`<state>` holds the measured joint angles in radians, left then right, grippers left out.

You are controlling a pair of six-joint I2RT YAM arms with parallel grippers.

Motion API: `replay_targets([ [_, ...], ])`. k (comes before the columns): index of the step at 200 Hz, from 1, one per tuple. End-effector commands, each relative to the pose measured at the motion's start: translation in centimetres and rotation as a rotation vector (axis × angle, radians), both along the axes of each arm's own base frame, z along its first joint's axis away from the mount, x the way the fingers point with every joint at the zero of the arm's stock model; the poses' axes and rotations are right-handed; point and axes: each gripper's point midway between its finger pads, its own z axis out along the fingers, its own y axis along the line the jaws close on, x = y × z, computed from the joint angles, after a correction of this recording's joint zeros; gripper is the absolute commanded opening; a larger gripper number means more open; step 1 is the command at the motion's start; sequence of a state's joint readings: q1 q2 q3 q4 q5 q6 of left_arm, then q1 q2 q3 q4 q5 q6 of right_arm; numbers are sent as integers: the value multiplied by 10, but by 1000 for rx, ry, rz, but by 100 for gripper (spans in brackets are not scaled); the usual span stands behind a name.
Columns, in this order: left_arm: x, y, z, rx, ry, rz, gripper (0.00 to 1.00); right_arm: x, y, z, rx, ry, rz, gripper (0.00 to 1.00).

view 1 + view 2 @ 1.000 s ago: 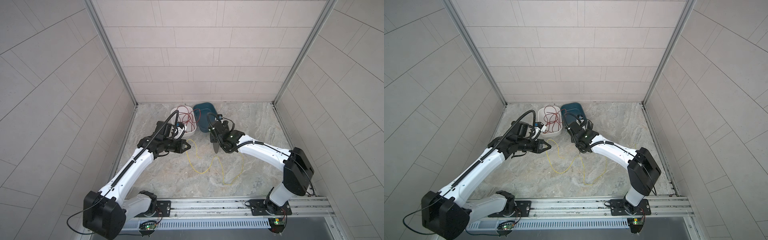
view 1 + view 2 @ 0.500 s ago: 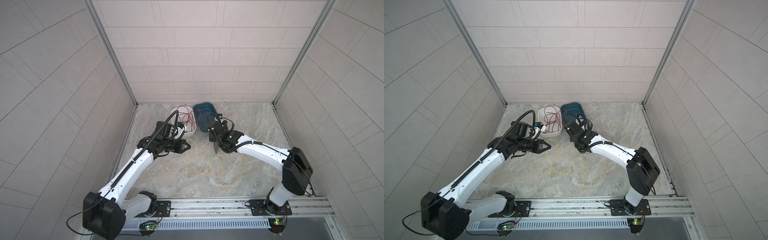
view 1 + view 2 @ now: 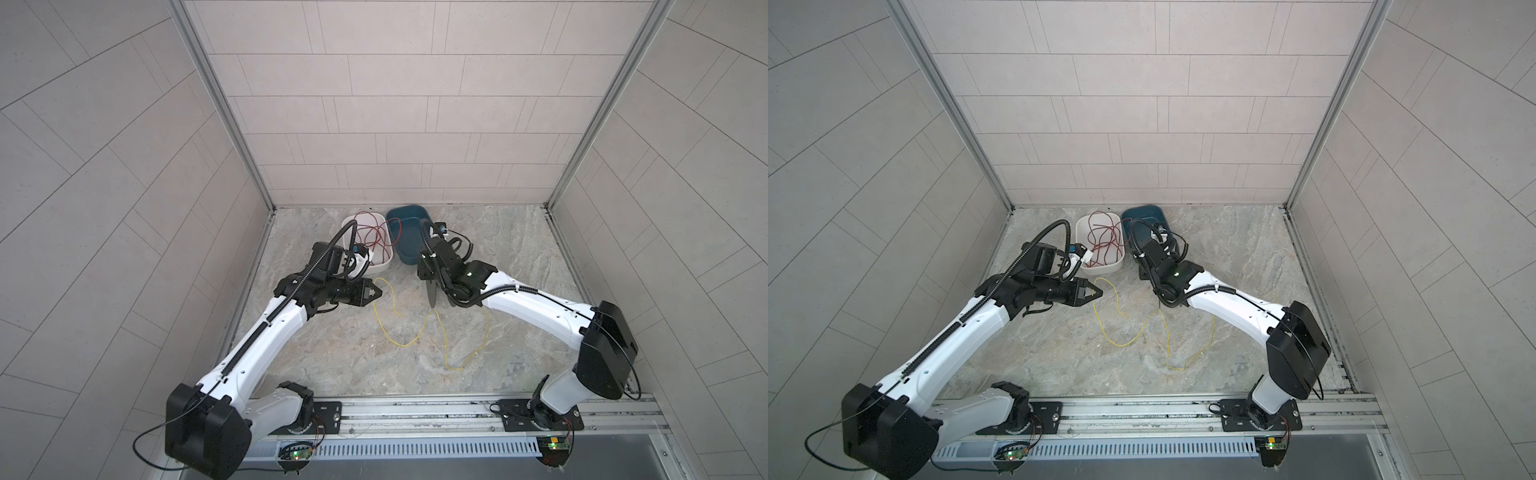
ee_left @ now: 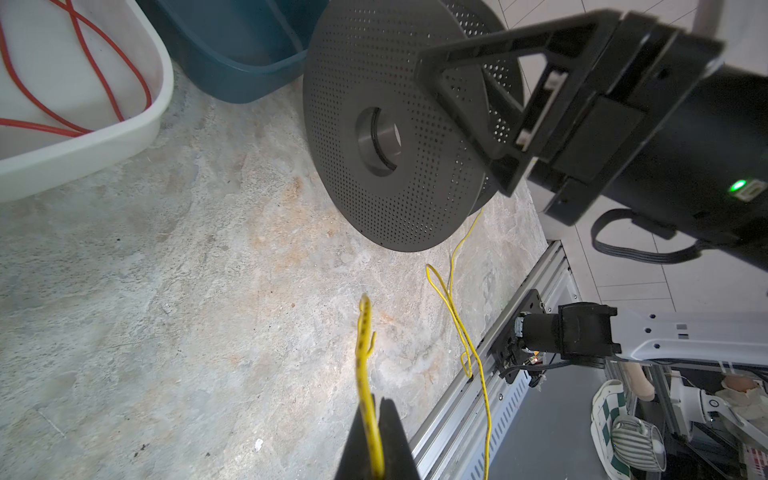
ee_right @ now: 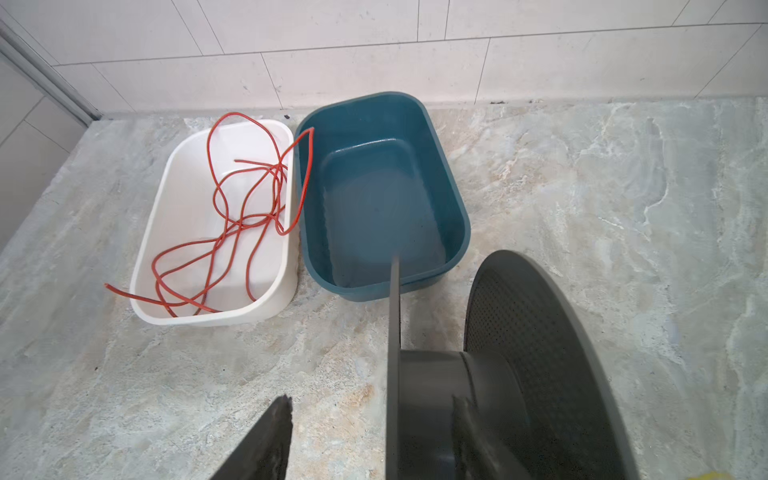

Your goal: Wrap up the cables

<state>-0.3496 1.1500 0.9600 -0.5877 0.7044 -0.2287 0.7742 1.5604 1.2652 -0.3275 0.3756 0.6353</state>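
While hub (image 5: 432,374) looks bare, step: bringing yellow cable (image 3: 415,338) to spool (image 4: 386,137).
Left gripper (image 4: 376,415): pinching its end.
Right gripper (image 5: 370,411): jaws spread astride flange (image 5: 392,332).
Next: lay end on hub.

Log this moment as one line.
left jaws: shut on yellow cable | right jaws: open astride a spool flange | spool: upright | cable: trailing loose across table | red wire: mostly in white tub
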Motion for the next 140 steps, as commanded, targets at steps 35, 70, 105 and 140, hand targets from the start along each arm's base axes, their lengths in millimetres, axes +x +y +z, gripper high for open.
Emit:
replay_targets([
  [35,-1,-6,8,-40,-13,-22,0,-10,-1,17,20,-40,47,67],
  [70,-2,-8,14,-49,-27,-24,0,-15,3,20,33,-35,81,71],
  [105,-5,-10,28,-71,-56,-26,0,-27,10,39,100,-88,179,73],
  [140,1,-9,48,-89,-99,32,0,-48,16,69,131,-130,315,73],
])
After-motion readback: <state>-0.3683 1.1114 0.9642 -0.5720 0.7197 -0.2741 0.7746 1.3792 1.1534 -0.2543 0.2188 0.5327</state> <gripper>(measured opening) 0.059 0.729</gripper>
